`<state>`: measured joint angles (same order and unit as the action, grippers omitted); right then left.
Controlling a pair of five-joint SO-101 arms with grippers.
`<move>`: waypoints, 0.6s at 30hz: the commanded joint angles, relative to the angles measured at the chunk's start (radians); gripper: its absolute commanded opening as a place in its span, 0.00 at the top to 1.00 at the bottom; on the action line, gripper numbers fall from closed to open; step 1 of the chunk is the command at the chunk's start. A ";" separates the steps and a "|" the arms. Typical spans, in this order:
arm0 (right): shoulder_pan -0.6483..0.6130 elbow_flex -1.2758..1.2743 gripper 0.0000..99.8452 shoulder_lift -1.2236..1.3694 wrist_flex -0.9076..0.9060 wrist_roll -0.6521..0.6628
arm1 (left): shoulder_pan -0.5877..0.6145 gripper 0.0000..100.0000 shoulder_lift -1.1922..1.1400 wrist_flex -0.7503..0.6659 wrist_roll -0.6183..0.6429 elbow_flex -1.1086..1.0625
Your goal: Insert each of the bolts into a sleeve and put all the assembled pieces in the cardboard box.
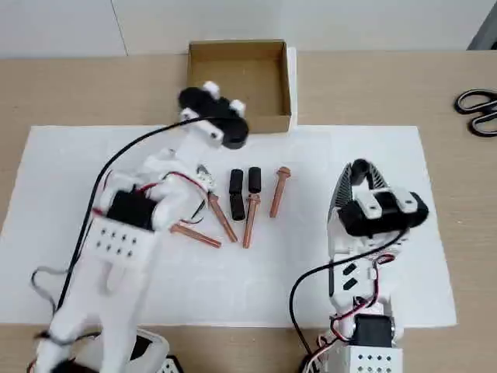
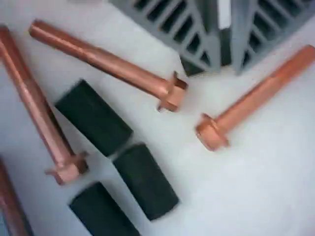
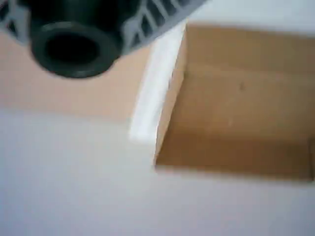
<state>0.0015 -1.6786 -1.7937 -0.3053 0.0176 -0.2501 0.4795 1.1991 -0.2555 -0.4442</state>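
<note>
In front of the cardboard box (image 1: 272, 122), four bolts (image 1: 280, 192) and four sleeves (image 1: 236, 181) lie loose on paper (image 1: 388, 256). Left gripper (image 2: 214, 69) hangs over them, fingers drawn together, empty. Right gripper (image 1: 359, 175), farther from the box, clamps a fifth sleeve (image 3: 74, 46), bore facing out, probably to receive a bolt

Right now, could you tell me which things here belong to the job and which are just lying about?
Job: four bolts, four loose sleeves, a fifth sleeve in the right hand, cardboard box.
Lying about: scissors, white paper sheet.
</note>
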 commanded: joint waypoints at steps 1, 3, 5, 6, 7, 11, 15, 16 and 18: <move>0.004 -0.005 1.00 -0.019 -0.114 -0.011 | -0.012 0.99 -0.212 0.144 0.040 0.274; 0.005 -0.005 1.00 -0.019 -0.165 -0.011 | -0.014 0.99 -0.359 0.227 0.121 0.418; 0.007 -0.005 1.00 -0.019 -0.191 -0.011 | -0.026 0.99 -0.502 0.299 0.215 0.553; 0.007 -0.005 1.00 -0.019 -0.197 -0.011 | -0.040 0.99 -0.571 0.330 0.265 0.611; 0.007 -0.005 1.00 -0.019 -0.199 -0.009 | -0.060 0.99 -0.635 0.367 0.311 0.662; 0.008 -0.005 1.00 -0.019 -0.211 -0.009 | -0.204 0.99 -0.872 0.517 0.476 0.806; 0.008 -0.005 1.00 -0.019 -0.275 -0.009 | -0.282 0.99 -0.984 0.548 0.687 0.886; 0.008 -0.005 1.00 -0.019 -0.292 -0.009 | -0.284 0.99 -0.996 0.545 0.730 0.909; 0.008 -0.005 1.00 -0.019 -0.320 -0.009 | -0.281 0.99 -1.016 0.525 0.781 0.977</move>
<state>0.0015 -1.6786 -1.7937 -0.5984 0.0176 -0.5217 -0.5347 1.7238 0.4427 0.4242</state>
